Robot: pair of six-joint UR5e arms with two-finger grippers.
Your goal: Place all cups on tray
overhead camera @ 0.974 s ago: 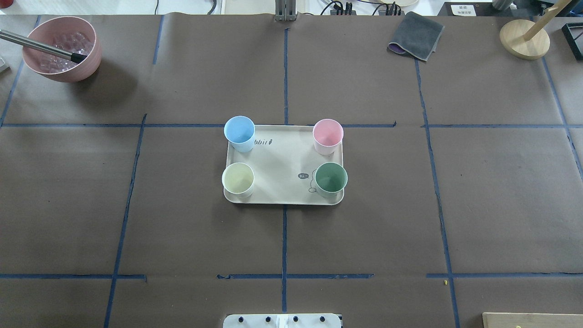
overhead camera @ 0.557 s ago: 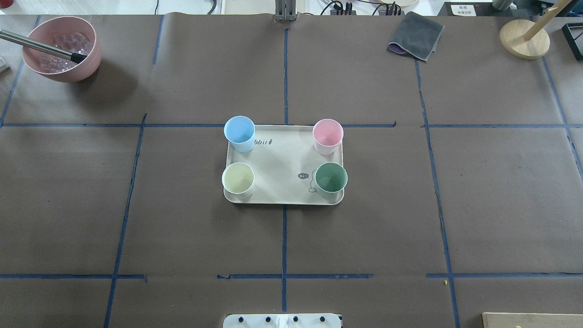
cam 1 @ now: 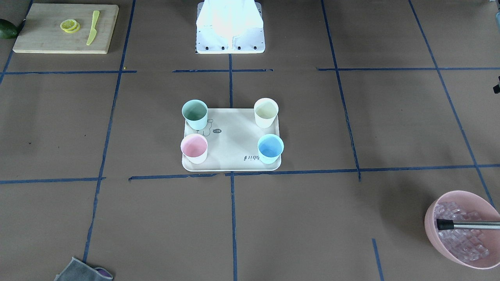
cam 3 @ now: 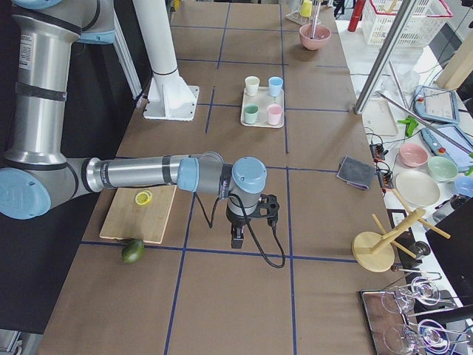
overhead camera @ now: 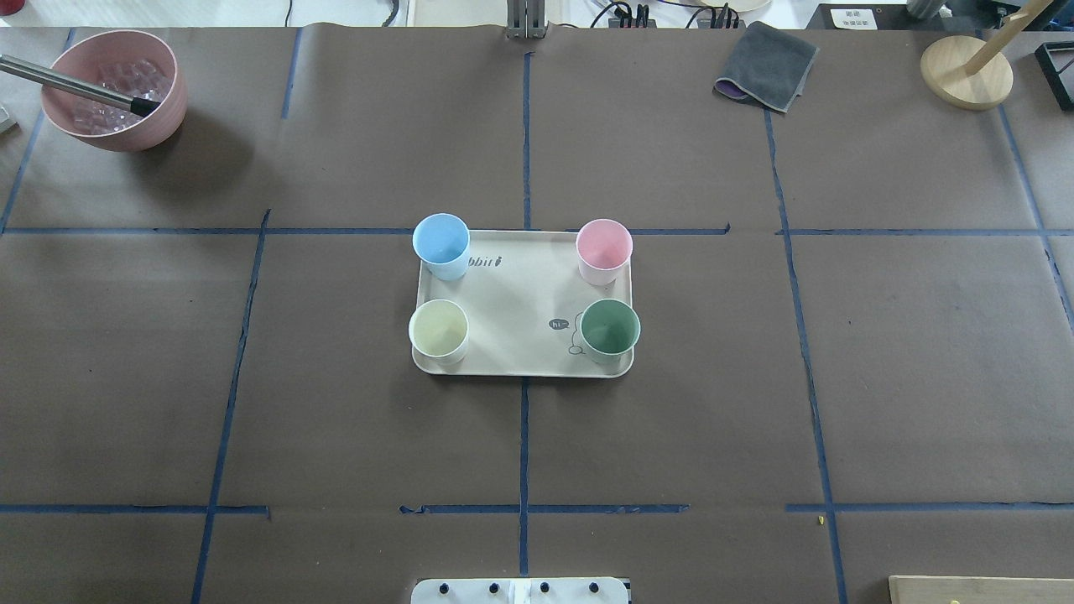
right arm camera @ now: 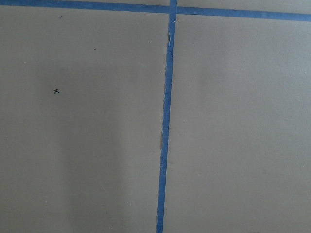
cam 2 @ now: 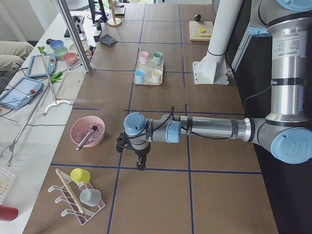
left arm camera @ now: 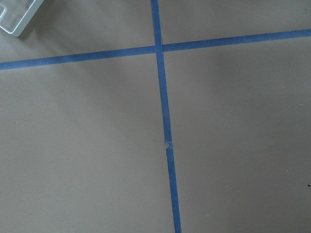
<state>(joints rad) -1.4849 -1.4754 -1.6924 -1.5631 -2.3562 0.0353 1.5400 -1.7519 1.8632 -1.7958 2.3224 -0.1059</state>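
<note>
On the flat cream-beige rectangular tray (overhead camera: pixel 520 294), mid-table, four small matte tapered tumblers stand upright, one per corner: light blue cup (overhead camera: pixel 440 242), pastel pink cup (overhead camera: pixel 603 247), cream-white cup (overhead camera: pixel 438 329), mint green cup (overhead camera: pixel 610 328). Left gripper (cam 2: pixel 140 165) and right gripper (cam 3: pixel 236 240) hang over the brown paper-covered table (overhead camera: pixel 336 419), well apart from the tray; can't tell if fingers are spread or together.

Blue cup (overhead camera: pixel 440 245) covers the tray (overhead camera: pixel 520 289) script's first letters — unreadable.
</note>
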